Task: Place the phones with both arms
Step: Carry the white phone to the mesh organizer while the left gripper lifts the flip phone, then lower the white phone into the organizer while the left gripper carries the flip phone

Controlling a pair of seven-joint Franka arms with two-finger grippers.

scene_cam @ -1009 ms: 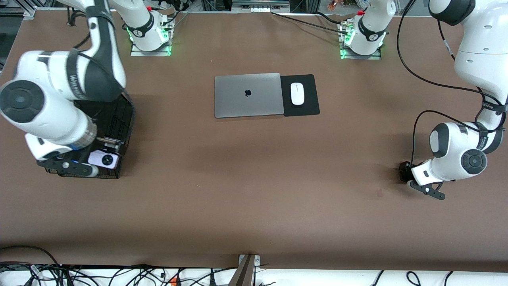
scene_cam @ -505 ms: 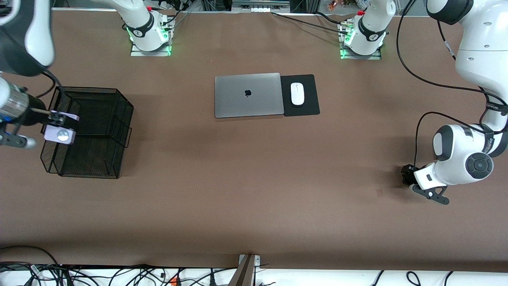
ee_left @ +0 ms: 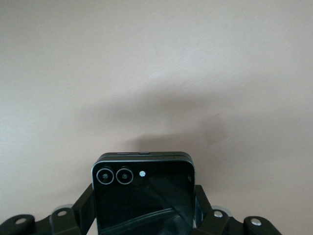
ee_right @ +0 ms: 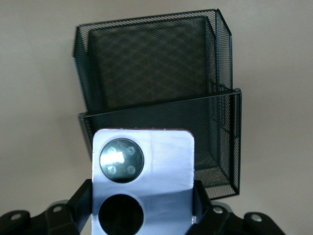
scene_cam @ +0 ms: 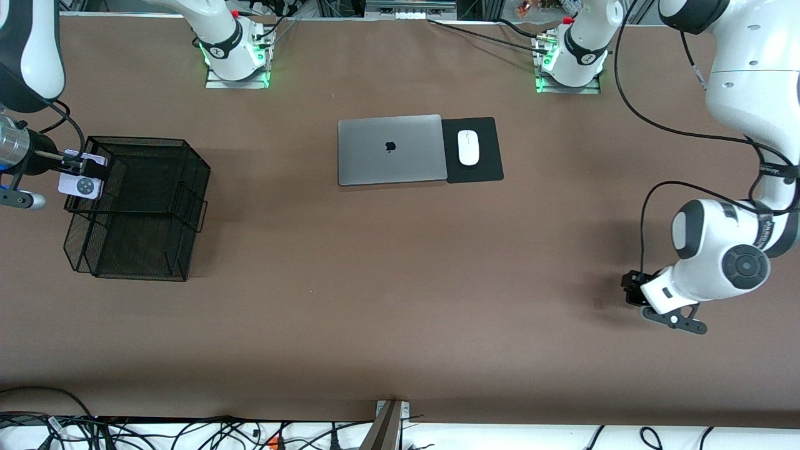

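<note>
My right gripper is shut on the small square lilac phone and holds it in the air over the rim of the black mesh basket, at the right arm's end of the table. The right wrist view shows the lilac phone upright between the black fingers, with the basket below it. My left gripper hangs low over bare table at the left arm's end. It is shut on a small square black phone with two round lenses.
A closed grey laptop lies mid-table toward the arms' bases. Beside it, a white mouse rests on a black pad. Cables run along the table's edge nearest the front camera.
My right arm has moved the lilac phone sideways over the basket and carried it to the basket's rim. My left arm has shifted slightly with the black phone.
</note>
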